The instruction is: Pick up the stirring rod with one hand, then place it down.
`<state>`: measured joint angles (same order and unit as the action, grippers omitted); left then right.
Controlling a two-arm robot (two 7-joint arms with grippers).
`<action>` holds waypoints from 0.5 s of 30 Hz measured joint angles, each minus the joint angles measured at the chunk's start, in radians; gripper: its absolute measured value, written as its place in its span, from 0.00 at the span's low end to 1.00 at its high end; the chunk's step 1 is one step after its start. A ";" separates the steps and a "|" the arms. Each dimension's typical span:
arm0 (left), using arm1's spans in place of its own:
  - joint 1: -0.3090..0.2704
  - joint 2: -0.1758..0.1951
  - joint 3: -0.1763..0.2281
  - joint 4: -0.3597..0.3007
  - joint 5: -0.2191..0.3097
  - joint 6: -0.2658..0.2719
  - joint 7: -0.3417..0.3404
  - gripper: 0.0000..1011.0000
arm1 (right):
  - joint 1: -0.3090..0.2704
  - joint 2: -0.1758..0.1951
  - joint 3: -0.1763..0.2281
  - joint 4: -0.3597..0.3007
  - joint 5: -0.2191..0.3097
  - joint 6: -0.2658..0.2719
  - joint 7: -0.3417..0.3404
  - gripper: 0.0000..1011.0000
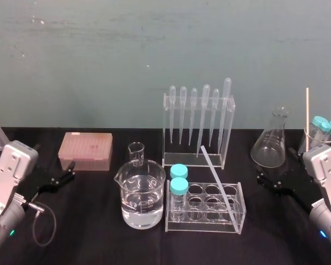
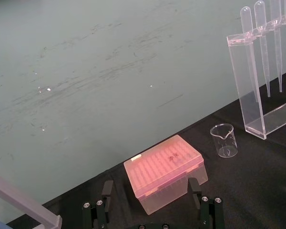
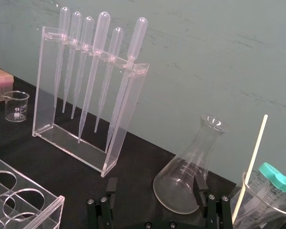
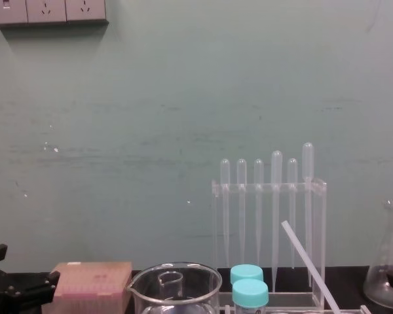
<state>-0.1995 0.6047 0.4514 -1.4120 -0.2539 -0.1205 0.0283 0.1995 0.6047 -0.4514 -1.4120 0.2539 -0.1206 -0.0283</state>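
Left gripper [image 2: 150, 186]: low over the black table [image 1: 88, 232] at the far left, fingers spread wide, nothing between them. It faces the pink tip box [image 1: 85, 150] and is well apart from the rod. Judged parked.

Small beaker [image 1: 136, 152] stands behind the large beaker [image 1: 154, 178], which holds clear liquid.

Tube rack [image 1: 204, 225]: just right of the large beaker, with two teal-capped tubes [image 1: 179, 179] in its left holes.

Stirring rod [image 1: 218, 179]: lower end down in the right side of the rack. It is tilted, with the upper end leaning toward the robot's left, free in the air near the pipette stand [image 1: 193, 159]. Propped like this, its upper half is off the table, so fingers could likely close on it without scraping the surface. Untouched; pick not begun.

Pipette stand: six bulb-topped pipettes hung tips down. Not the target.

Conical flask [image 1: 271, 142]: empty, right of the stand.

Right gripper [image 3: 155, 183]: low at the right, fingers spread, empty, pointing at the flask. It is the nearer arm, so the likelier one for the pick.

Far-right beaker [image 1: 310, 141]: holds a thin pale stick [image 1: 307, 116] and capped tubes.

Risk: a sideways pull could drag the rack; lift along the rod's own line
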 joint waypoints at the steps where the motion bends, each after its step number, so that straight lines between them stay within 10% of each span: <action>1: 0.000 0.000 0.000 0.000 0.000 0.000 0.000 0.99 | 0.000 0.000 0.000 0.000 0.000 0.000 0.000 0.99; 15: 0.000 0.000 0.000 0.000 0.000 0.000 0.000 0.99 | 0.000 0.000 0.000 0.000 0.000 0.000 0.000 0.99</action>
<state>-0.1995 0.6047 0.4514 -1.4120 -0.2539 -0.1205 0.0283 0.1995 0.6047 -0.4514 -1.4120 0.2539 -0.1206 -0.0283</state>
